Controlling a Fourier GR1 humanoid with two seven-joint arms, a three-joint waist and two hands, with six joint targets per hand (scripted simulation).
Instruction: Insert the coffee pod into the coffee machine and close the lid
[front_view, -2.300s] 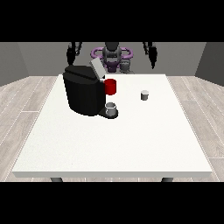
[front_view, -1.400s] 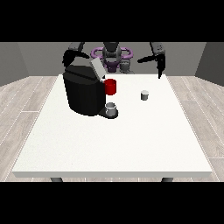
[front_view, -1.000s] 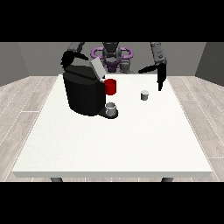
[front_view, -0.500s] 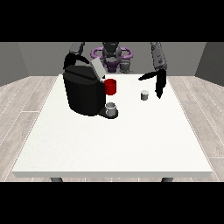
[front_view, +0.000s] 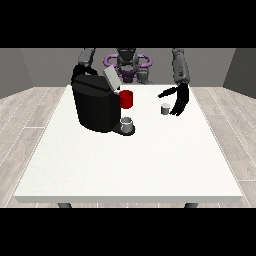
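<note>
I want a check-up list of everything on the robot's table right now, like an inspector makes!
Surface: large white table, flat, on a pale wood floor.
Job's things: black coffee machine with its grey lid tilted up; small grey coffee pod standing on the table, apart from the machine.
Clutter: red cup-shaped part on the machine's side; small grey cup on the machine's base.
Hands: hand at the view's right open, right beside the pod, not holding it; hand at the view's left behind the machine, fingers hidden.
Cables: nothing seen.
Surroundings: grey walls.
</note>
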